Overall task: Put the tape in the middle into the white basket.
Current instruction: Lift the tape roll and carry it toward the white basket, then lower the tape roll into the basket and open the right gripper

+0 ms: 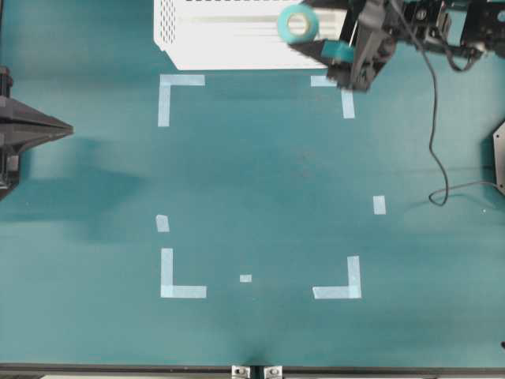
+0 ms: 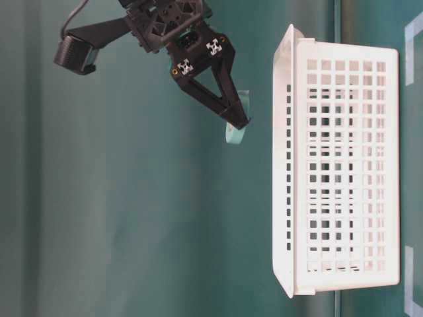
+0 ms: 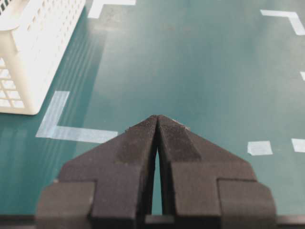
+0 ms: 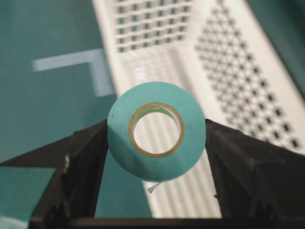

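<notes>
Tape [image 4: 156, 130] in right claw [image 4: 157, 143], over white basket [image 1: 213, 39] — no writing legible

The white basket [image 1: 229, 35] is open at the top, unobstructed. Above its rim, the tape [image 1: 299, 23] is carried clear. The table [image 1: 268, 181] centre is left bare, only flat tape marks [image 1: 180, 87] lying there.

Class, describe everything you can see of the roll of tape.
The tape is a small teal ring with a tan cardboard-looking core and a loose end hanging at its bottom edge. The right tool pinches it by its outer rim, clear of the table, above the white basket near one end.
</notes>
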